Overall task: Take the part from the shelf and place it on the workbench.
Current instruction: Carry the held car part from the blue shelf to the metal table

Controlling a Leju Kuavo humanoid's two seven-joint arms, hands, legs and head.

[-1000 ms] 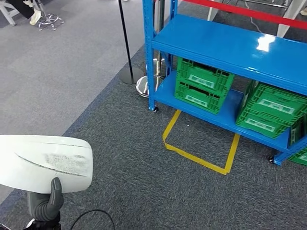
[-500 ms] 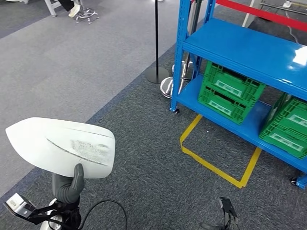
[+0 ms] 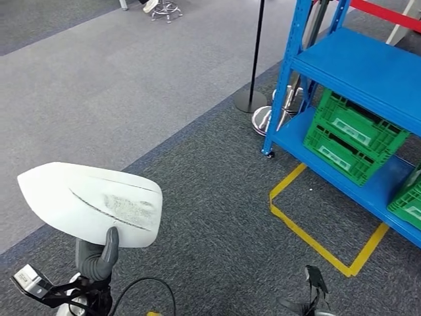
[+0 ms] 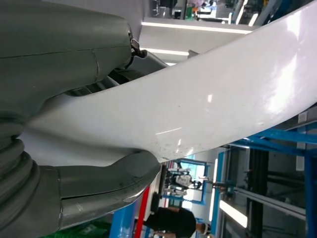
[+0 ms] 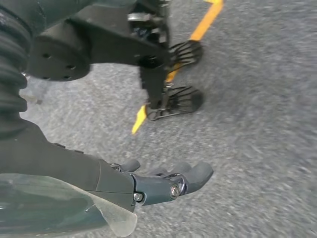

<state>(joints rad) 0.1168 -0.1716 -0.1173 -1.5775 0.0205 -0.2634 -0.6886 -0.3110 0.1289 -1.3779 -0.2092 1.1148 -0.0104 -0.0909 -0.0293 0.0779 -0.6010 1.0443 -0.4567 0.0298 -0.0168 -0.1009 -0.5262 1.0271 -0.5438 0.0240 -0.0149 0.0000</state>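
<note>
My left hand holds a long white curved part at the lower left of the head view, thumb up against its lower edge. Seen from the left wrist, the white part runs across the picture, clamped between the grey thumb and the fingers above it. My right hand hangs over the grey carpet with its dark fingers stretched out and nothing in them. The blue shelf stands at the upper right.
Green crates sit on the shelf's lower level. A yellow taped outline marks the dark carpet before it. A black stanchion post with a round base stands left of the shelf. Lighter carpet spreads to the left.
The whole view has swung left: the shelf, crates and taped outline slid to the right. The white part stays in my left hand.
</note>
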